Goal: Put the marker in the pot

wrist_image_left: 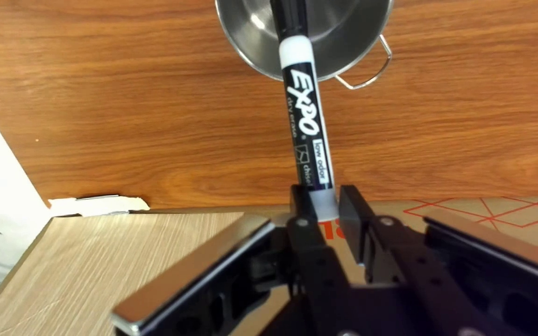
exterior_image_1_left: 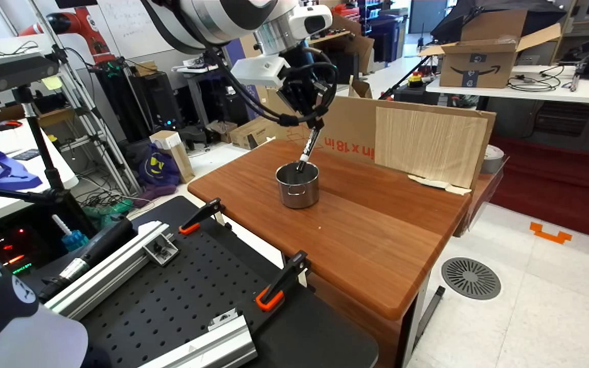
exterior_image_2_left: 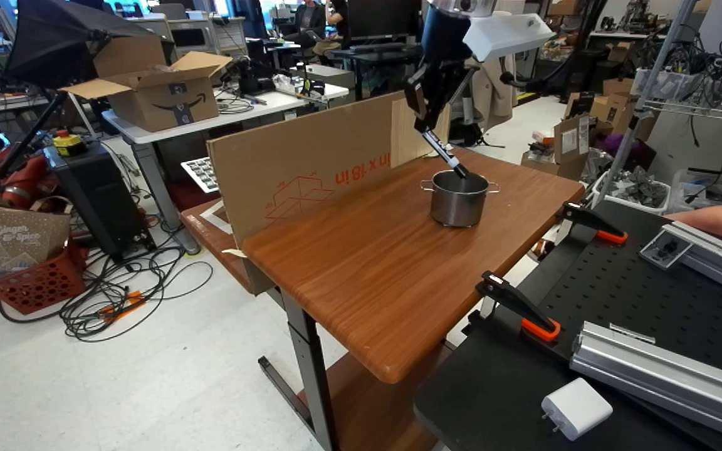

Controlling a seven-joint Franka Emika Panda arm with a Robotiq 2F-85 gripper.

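The tabletop (exterior_image_2_left: 361, 263) is reddish-brown, with streaky wood grain and rounded corners; along one long edge stands a brown cardboard panel (exterior_image_2_left: 317, 160) printed in red, with a paler wood-grain sheet (exterior_image_1_left: 430, 145) on its face. Beside the tabletop, a matte black perforated board (exterior_image_1_left: 172, 291) carries grooved silver metal rails (exterior_image_2_left: 662, 379) and black clamps (exterior_image_2_left: 516, 303) tipped in orange. The pot (exterior_image_2_left: 457, 207) stands on the tabletop: a low metal cylinder, grey and shiny, straight-walled, with thin wire loop handles. Above it, the dark gripper (wrist_image_left: 324, 200) has its jaws drawn together to the width of an Expo dry-erase marker (wrist_image_left: 304, 109), pinching it by the pale tail end. The marker is slim and round, its black barrel lettered in white, with a white strip reading "low odor", a white collar and a glossy black cap. It leans well off upright, cap downward, and in both exterior views the cap overlaps the pot's mouth; whether its tip dips below the rim I cannot tell.
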